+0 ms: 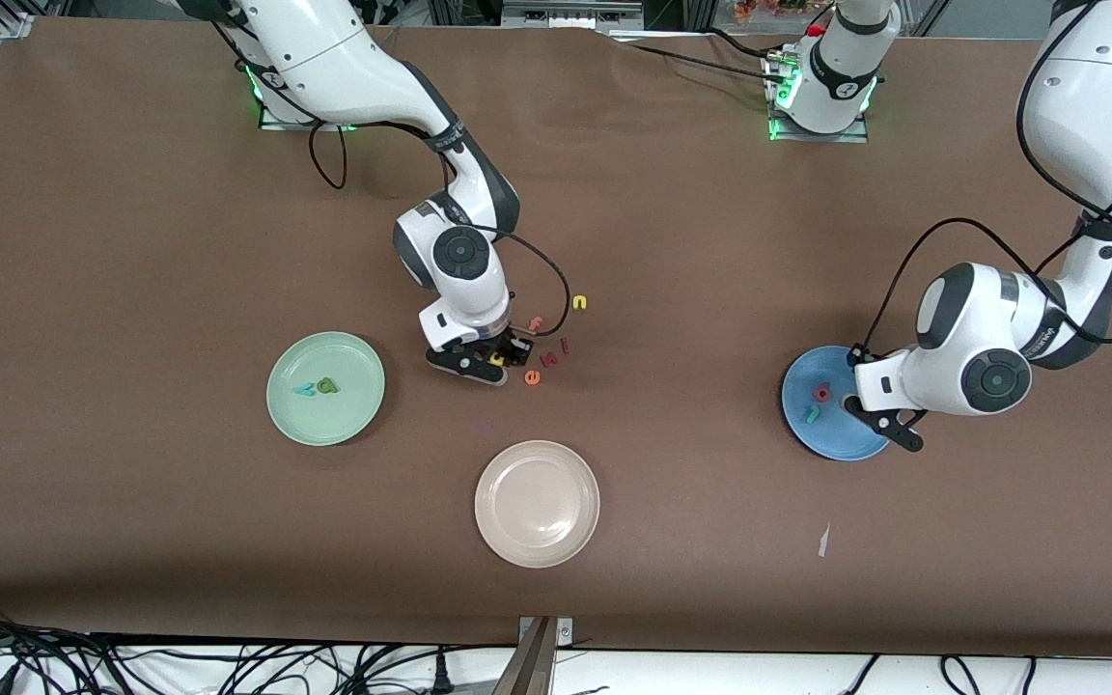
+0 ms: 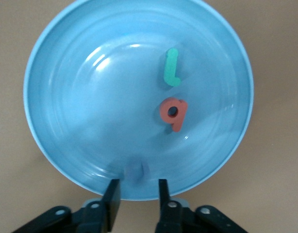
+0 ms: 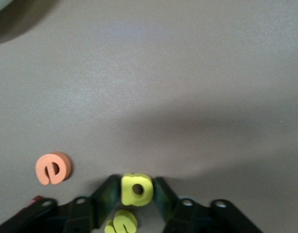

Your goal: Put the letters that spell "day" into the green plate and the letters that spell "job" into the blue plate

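Note:
The green plate [image 1: 324, 388] holds the olive d [image 1: 328, 385] and teal y [image 1: 305, 391]. Among the loose letters in the middle of the table, my right gripper [image 1: 498, 362] [image 3: 137, 187] is closing on the yellow a [image 3: 139, 194], down at the table. The blue plate [image 1: 831, 405] [image 2: 81, 97] carries the teal j [image 2: 172, 68] and the pinkish-red b [image 2: 173, 114]. A blurred blue shape, the o [image 2: 135, 170], lies by its rim. My left gripper [image 1: 894, 430] [image 2: 136, 187] hangs over that rim, open, with nothing between its fingers.
A yellow s [image 3: 121, 223] lies just under the right gripper, with an orange e [image 1: 533, 377] [image 3: 53, 168] beside it. A yellow n [image 1: 579, 302], a pink f [image 1: 536, 323] and two reddish letters [image 1: 556, 352] lie close by. The beige plate [image 1: 537, 502] sits nearer the front camera.

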Robot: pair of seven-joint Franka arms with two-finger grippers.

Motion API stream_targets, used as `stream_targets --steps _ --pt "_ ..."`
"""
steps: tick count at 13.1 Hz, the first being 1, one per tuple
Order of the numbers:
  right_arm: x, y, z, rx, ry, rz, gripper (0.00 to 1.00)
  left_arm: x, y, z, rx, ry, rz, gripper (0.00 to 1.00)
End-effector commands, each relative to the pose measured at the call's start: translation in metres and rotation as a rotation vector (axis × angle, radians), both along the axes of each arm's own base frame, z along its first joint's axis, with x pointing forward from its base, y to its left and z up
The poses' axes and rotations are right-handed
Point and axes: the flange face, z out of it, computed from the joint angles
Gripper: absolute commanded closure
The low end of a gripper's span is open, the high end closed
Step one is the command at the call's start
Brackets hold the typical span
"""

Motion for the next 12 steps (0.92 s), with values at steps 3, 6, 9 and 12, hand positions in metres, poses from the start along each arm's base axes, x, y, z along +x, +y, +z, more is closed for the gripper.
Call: stream_targets --steps 3,6,9,12 --pt "0.014 -0.014 0.018 -0.015 -0.021 0.062 0.85 0.009 -0.026 0.044 0.002 -0.061 -0.037 0.00" --pt "0.044 -0.105 0.090 -0.076 0.062 0.193 0.85 0.008 -0.042 0.106 -0.031 -0.098 0.061 0.00" --pt "0.059 -0.194 0.138 -0.092 0.108 0.367 0.81 -0.005 -0.060 0.184 -0.024 -0.167 0.059 0.00" --pt "0.060 -0.229 0.142 -0.084 0.121 0.367 0.00 -0.007 -0.059 0.251 -0.025 -0.219 0.090 0.00"
